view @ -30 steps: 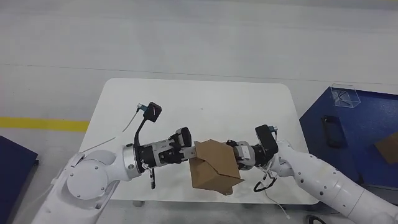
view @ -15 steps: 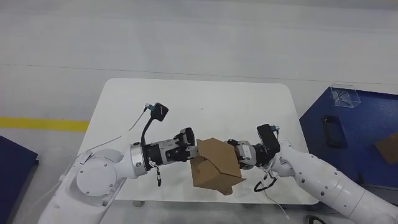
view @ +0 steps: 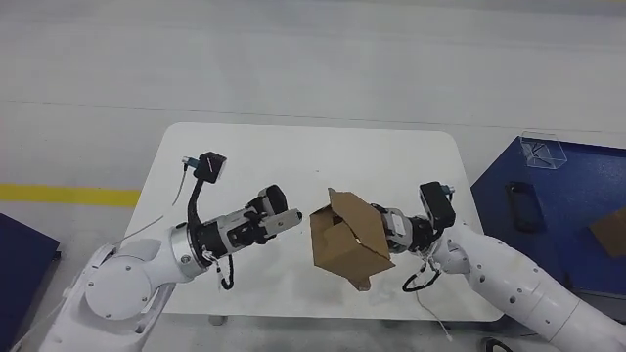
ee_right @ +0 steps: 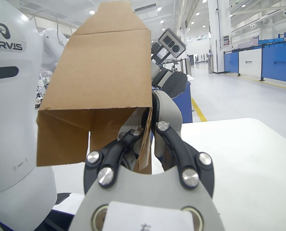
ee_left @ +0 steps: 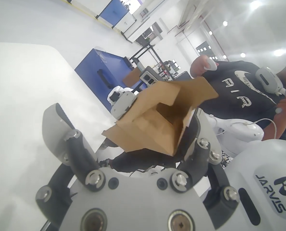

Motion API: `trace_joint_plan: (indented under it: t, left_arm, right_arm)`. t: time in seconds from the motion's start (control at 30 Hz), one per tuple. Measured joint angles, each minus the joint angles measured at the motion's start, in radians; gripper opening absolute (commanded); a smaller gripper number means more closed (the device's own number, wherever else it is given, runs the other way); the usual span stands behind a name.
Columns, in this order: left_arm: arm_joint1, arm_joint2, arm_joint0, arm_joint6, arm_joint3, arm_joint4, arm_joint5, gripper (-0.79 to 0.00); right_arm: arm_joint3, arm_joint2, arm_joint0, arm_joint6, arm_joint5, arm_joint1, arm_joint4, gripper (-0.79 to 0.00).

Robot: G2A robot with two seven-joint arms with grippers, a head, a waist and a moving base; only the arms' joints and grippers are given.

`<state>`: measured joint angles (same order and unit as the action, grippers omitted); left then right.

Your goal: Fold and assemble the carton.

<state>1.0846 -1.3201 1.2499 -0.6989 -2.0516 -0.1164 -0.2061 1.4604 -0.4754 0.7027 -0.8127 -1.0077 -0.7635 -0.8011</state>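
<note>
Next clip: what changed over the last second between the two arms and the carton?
The left gripper came off the carton and drew back toward its own side, jaws open, leaving a clear gap. The carton shifted slightly toward the right arm and tipped, so one flap now stands up. The right gripper stayed clamped on the carton's edge.

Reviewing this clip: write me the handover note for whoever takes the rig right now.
Left claw: open, empty, just short of the carton's open end.
Right claw: shut on one carton wall, holding it up over the table.
Done: carton opened out into a box shape.
Left: flaps stick out unfolded; fold them in and close it up.
</note>
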Motion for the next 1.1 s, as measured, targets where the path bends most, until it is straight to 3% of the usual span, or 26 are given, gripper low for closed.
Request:
trace_joint_plan:
  t: [0.13,0.3,0.5,0.6,0.8,1.1]
  left_arm:
    - [0.008,0.012,0.044,0.164,-0.041,0.059,0.011,0.000]
    - [0.023,0.088,0.068,0.392,-0.084,0.333,0.070,0.000]
    - [0.041,0.203,0.041,0.508,-0.076,0.551,0.125,0.000]
    - [0.050,0.246,0.024,0.548,-0.057,0.607,0.131,0.000]
    - [0.068,0.305,-0.001,0.605,-0.023,0.659,0.120,0.000]
    - [0.088,0.323,-0.010,0.694,-0.014,0.659,0.110,0.000]
  right_arm:
    - [-0.023,-0.068,0.030,-0.085,0.092,-0.005,-0.127,-0.785]
    - [-0.010,-0.129,0.078,-0.213,0.307,-0.008,-0.329,-0.785]
    - [0.015,-0.201,0.138,-0.281,0.530,-0.001,-0.464,-0.785]
    - [0.026,-0.232,0.168,-0.295,0.591,0.001,-0.485,-0.785]
    - [0.037,-0.277,0.212,-0.293,0.603,0.003,-0.498,-0.785]
    - [0.033,-0.323,0.245,-0.283,0.583,-0.009,-0.488,-0.785]
